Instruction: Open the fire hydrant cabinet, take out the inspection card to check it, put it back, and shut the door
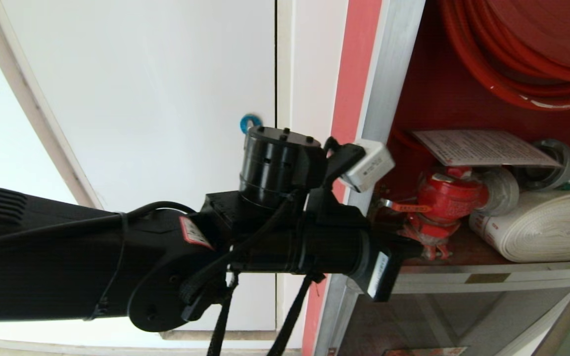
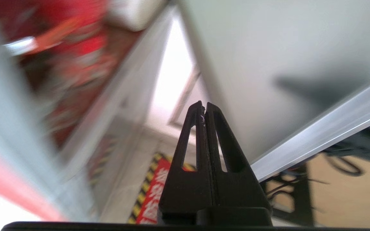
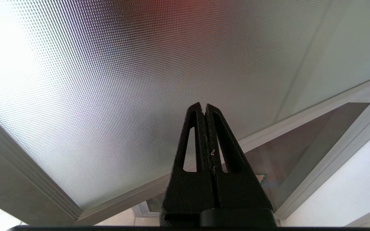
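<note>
Inspection card (image 1: 483, 147) waiting in the open fire hydrant cabinet (image 1: 389, 74)
You see it lying flat atop the red valve (image 1: 446, 195), easy to reach; your left gripper (image 2: 203, 107) hovers at the frame, fingers pressed together, holding nothing, while right gripper (image 3: 203, 108) sits parked, closed
</note>
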### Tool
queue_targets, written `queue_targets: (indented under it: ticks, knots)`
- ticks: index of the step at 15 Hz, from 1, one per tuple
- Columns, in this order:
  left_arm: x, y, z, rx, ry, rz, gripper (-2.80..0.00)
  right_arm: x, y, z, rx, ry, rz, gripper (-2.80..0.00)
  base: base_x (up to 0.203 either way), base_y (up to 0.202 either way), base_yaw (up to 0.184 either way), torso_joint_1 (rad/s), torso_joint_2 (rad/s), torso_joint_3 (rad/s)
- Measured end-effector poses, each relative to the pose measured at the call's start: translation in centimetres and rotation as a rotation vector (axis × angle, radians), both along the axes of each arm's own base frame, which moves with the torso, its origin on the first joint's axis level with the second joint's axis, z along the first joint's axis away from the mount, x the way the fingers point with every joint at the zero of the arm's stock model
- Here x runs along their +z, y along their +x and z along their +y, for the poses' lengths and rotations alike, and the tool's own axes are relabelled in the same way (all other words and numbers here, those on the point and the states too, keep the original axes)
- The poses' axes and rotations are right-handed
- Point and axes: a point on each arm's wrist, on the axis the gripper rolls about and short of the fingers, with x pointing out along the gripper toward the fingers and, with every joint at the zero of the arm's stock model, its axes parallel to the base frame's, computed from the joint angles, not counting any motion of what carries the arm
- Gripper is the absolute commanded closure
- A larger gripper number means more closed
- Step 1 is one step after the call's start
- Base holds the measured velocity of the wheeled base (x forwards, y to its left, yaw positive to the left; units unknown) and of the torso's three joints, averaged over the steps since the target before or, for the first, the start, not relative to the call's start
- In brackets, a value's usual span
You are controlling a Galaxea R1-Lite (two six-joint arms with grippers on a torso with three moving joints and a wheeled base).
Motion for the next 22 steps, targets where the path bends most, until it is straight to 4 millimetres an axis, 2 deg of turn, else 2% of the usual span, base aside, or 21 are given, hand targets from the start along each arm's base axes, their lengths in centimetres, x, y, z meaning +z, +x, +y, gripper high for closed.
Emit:
queue_targets:
  ticks: [2, 5, 8, 10, 13, 15, 20, 22]
  knots:
    - [-1.0, 1.6, 3.2, 0.086, 0.041, 0.008, 0.00, 0.0, 0.0, 0.0, 0.000, 0.000, 0.000, 0.00, 0.000, 0.000, 0.000, 0.000, 0.00, 0.000]
    - [-2.1, 3.5, 9.9, 0.264, 0.095, 0.003, 0.00, 0.0, 0.0, 0.0, 0.000, 0.000, 0.000, 0.00, 0.000, 0.000, 0.000, 0.000, 0.00, 0.000]
    - [-2.0, 3.9, 16.7, 0.457, 0.120, -0.037, 0.00, 0.0, 0.0, 0.0, 0.000, 0.001, 0.000, 0.00, 0.000, 0.000, 0.000, 0.000, 0.00, 0.000]
    - [-2.1, 3.1, 21.4, 0.599, 0.143, -0.068, 0.00, 0.0, 0.0, 0.0, 0.000, 0.001, 0.000, 0.00, 0.000, 0.000, 0.000, 0.000, 0.00, 0.000]
    - [-1.9, 0.1, 26.1, 0.760, 0.165, -0.137, 0.00, 0.0, 0.0, 0.0, 0.000, 0.001, 0.000, 0.00, 0.000, 0.000, 0.000, 0.000, 0.00, 0.000]
    - [-1.9, -2.8, 27.7, 0.826, 0.157, -0.171, 0.00, 0.0, 0.0, 0.0, 0.000, 0.001, 0.000, 0.00, 0.000, 0.000, 0.000, 0.000, 0.00, 0.000]
    - [-3.3, -11.6, 28.6, 0.887, 0.113, -0.280, 0.00, 0.0, 0.0, 0.0, 0.000, 0.001, 0.000, 0.00, 0.000, 0.000, 0.000, 0.000, 0.00, 0.000]
    - [-4.0, -14.7, 28.8, 0.963, 0.116, -0.338, 0.00, 0.0, 0.0, 0.0, 0.000, 0.001, 0.000, 0.00, 0.000, 0.000, 0.000, 0.000, 0.00, 0.000]
